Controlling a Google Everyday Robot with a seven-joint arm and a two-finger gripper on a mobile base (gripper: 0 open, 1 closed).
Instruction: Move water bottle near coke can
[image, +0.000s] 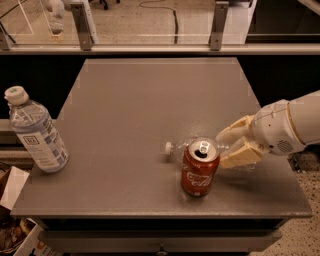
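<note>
The water bottle (175, 146) lies on its side on the grey table (150, 95), white cap pointing left, its middle hidden behind the coke can. The red coke can (200, 170) stands upright just in front of the bottle, touching or almost touching it. My gripper (222, 149) reaches in from the right at table height. Its cream fingers (239, 156) sit on either side of the bottle's base end and are opening, right beside the can.
A larger clear bottle with a blue-white label (37, 132) stands upright near the table's left edge. A metal railing (150, 47) runs behind the table. The table's front edge is close below the can, and its right edge lies under my arm.
</note>
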